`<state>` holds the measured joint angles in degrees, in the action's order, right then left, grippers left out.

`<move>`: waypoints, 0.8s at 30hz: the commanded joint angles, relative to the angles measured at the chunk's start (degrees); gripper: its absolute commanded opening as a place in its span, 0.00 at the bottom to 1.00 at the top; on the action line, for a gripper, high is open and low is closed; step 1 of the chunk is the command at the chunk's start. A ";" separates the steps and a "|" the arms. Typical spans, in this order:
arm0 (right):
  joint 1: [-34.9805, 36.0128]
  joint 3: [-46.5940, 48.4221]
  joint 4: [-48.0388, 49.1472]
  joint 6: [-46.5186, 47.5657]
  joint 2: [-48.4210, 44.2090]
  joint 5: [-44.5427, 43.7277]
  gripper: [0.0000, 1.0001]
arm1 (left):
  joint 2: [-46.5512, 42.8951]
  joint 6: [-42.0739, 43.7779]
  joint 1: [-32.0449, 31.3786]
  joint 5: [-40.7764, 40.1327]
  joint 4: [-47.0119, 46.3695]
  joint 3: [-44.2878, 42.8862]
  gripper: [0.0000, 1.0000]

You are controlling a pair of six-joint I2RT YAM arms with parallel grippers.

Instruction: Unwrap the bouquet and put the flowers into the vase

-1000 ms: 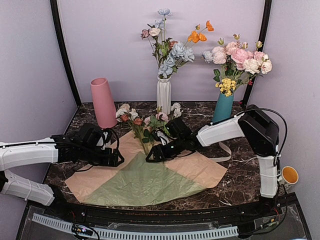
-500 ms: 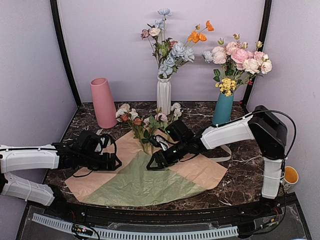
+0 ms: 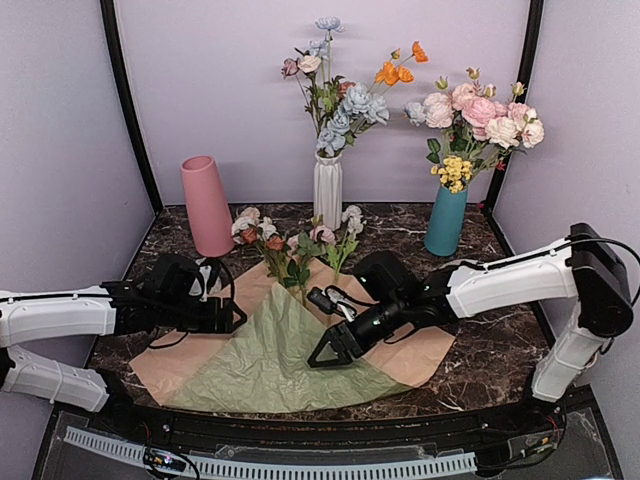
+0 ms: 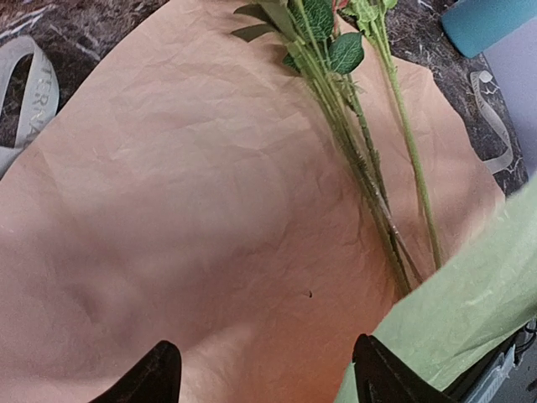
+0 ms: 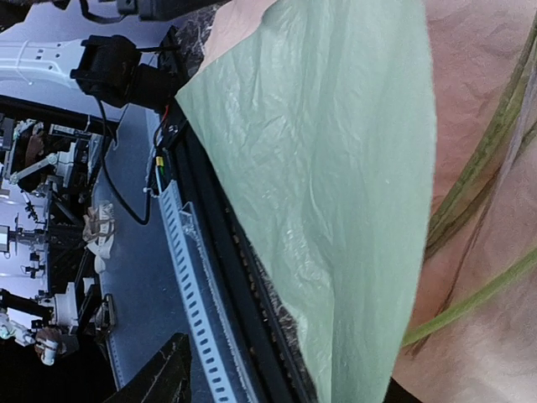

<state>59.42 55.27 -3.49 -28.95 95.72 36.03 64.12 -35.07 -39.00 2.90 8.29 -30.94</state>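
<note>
The bouquet is unwrapped: its tan paper lies spread flat, the green sheet lifted and rumpled. The flowers rest on the paper's far part, blooms toward the back. Their green stems run toward the green sheet. The pink vase stands upright at the back left. My left gripper hovers open over the tan paper, left of the stems, holding nothing. My right gripper is open low over the green sheet, with stems off to its side.
A white ribbed vase with blue and orange flowers and a teal vase with pink roses stand at the back. Cream ribbon lies beside the paper. The table's front edge and cable rail are close beneath the right gripper.
My right gripper has drawn back from the stems toward the near right, across the green sheet. The left gripper stayed about where it was. Both sets of jaws narrowed a little.
</note>
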 commanded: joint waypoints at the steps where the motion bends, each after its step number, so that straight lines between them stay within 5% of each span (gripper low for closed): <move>1: 3.58 -4.61 2.34 -3.31 -7.56 -0.09 0.57 | -1.22 3.30 0.33 2.74 -0.60 -2.89 0.73; 16: 18.69 -21.66 4.84 -16.49 -36.72 -10.73 0.66 | -0.91 6.96 -0.05 19.59 -5.48 -2.60 0.66; 21: 17.05 -14.90 -2.57 -11.26 -40.08 -32.03 0.65 | -0.84 7.01 -4.57 19.12 -7.46 -1.07 0.64; 24: 9.95 -12.05 -3.62 -12.80 -37.40 -38.98 0.61 | -0.15 6.73 -8.43 14.57 -6.42 -2.04 0.64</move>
<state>75.88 39.07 -5.96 -41.78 56.45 12.69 63.88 -28.86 -43.62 19.97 2.61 -32.84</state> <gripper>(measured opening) 0.631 0.641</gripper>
